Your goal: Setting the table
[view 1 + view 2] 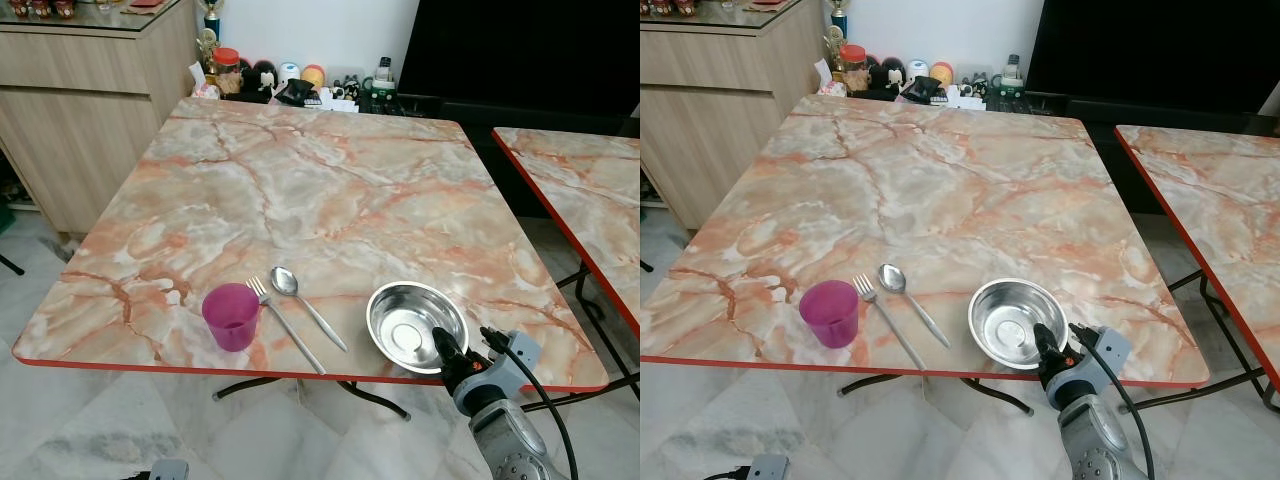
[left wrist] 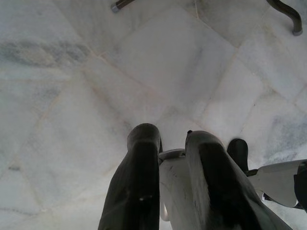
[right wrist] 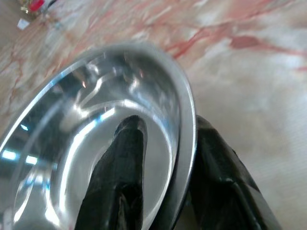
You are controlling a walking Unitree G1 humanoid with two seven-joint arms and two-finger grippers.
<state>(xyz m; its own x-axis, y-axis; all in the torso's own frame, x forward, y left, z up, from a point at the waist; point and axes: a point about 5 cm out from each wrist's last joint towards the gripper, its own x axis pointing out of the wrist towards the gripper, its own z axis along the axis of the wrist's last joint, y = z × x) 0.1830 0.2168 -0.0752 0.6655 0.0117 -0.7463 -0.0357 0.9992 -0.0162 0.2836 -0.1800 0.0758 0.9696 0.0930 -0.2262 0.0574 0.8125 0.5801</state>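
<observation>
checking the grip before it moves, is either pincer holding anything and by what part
The right pincer holds the bowl by its near rim, one finger inside, one outside. The left pincer hangs over the floor, holding nothing.

**Marble-patterned tables in a tiled room**

A folding table [image 1: 330,180] with a peach marble-patterned top and red edging is seen on a pale marble floor [image 1: 110,420]. A second matching table [image 1: 590,190] is placed to the right. A wooden cabinet [image 1: 80,100] and a white wall [image 1: 310,30] are seen behind.

A wooden cabinet [image 1: 90,100] stands left of a cluttered low shelf [image 1: 300,85] — a second marble table [image 1: 590,190] right.
</observation>
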